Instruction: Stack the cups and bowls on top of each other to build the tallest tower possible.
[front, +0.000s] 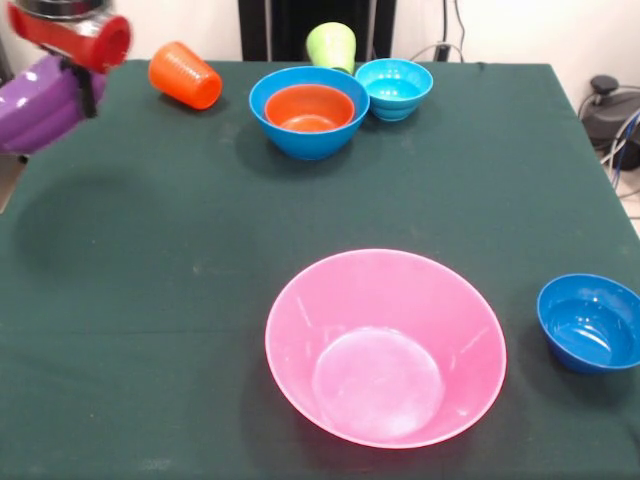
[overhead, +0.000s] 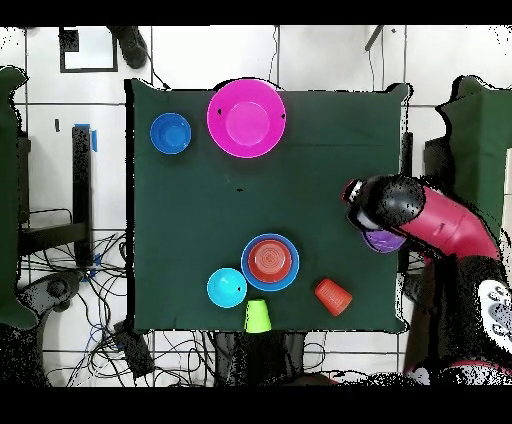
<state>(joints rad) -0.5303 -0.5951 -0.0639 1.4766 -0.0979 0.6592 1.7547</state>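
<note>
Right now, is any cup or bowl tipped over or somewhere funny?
Yes. The orange cup lies on its side near the table's edge, and the green cup lies on its side too. The purple bowl is odd too: it hangs tilted in the air under the arm, near the table's side.

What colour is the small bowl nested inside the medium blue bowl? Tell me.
Orange. The small bowl sits inside the medium blue bowl; the front view shows it best.

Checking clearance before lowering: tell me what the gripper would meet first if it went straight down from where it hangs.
The gripper carries the purple bowl at the table's edge. Straight down, that bowl would likely meet bare green tablecloth first, though depth is unclear.
</note>
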